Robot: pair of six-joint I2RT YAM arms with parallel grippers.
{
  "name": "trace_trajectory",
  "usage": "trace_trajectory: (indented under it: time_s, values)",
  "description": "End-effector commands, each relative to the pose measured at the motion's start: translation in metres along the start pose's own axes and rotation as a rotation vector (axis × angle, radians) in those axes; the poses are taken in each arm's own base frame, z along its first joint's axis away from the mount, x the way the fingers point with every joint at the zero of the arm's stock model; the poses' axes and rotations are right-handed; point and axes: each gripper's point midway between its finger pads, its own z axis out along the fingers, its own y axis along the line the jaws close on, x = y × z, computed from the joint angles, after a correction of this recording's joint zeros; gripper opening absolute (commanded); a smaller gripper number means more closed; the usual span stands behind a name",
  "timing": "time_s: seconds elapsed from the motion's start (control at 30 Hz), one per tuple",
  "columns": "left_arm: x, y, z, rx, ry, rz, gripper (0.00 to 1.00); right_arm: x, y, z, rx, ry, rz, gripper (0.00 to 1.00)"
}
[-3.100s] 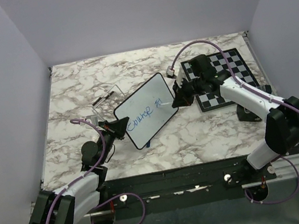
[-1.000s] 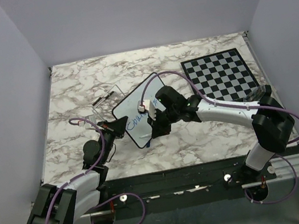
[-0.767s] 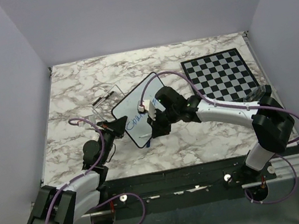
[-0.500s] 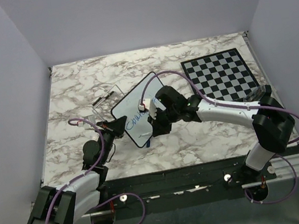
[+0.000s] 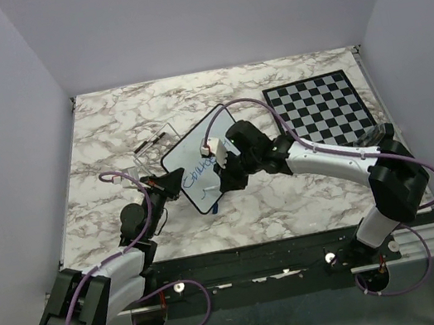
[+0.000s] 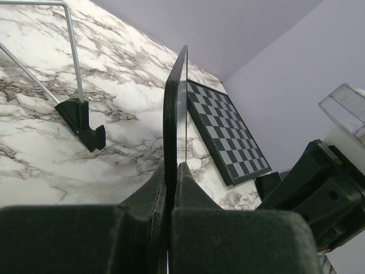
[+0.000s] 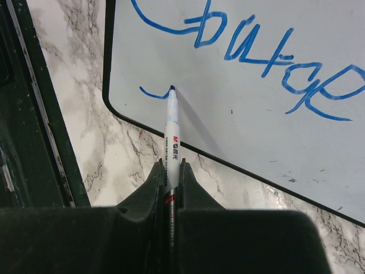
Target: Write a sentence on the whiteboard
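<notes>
1. Left fingers point(image 6: 149, 191) clamped on whiteboard point(image 5: 196, 148) edge; whiteboard sits mid-tabletop point(image 5: 104, 140), left of chessboard point(image 5: 321, 106).
2. Right fingers point(image 7: 153, 184) clamped on marker point(image 7: 171, 128); tip touches whiteboard near a corner, under blue sentence point(image 7: 268, 63).

Bright, even light from above on my feed; shadows on the table point(image 5: 110, 131) are faint. Bottom of both wrist views: fingers point(image 7: 85, 240) dark, blurred; the writing point(image 7: 251, 54) is sharp.

Robotics lab cell: blank walls point(image 5: 207, 12) around marble-print table point(image 5: 104, 140).
</notes>
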Motion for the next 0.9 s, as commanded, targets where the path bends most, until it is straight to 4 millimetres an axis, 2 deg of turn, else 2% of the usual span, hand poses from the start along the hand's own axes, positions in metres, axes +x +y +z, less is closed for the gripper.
trace_trajectory:
  time_s: [0.0, 0.7, 0.87]
  values:
    - [0.002, 0.0, -0.007, 0.017, -0.013, 0.008, 0.0, -0.018, -0.008, -0.004, 0.033, -0.036, -0.005, 0.01]
    - [0.001, 0.001, -0.007, 0.008, -0.019, 0.011, 0.0, -0.003, 0.024, 0.012, -0.14, 0.031, -0.042, 0.0]
    - [0.0, 0.001, -0.007, 0.007, -0.02, 0.012, 0.0, 0.006, 0.025, 0.016, -0.148, 0.07, -0.04, 0.01]
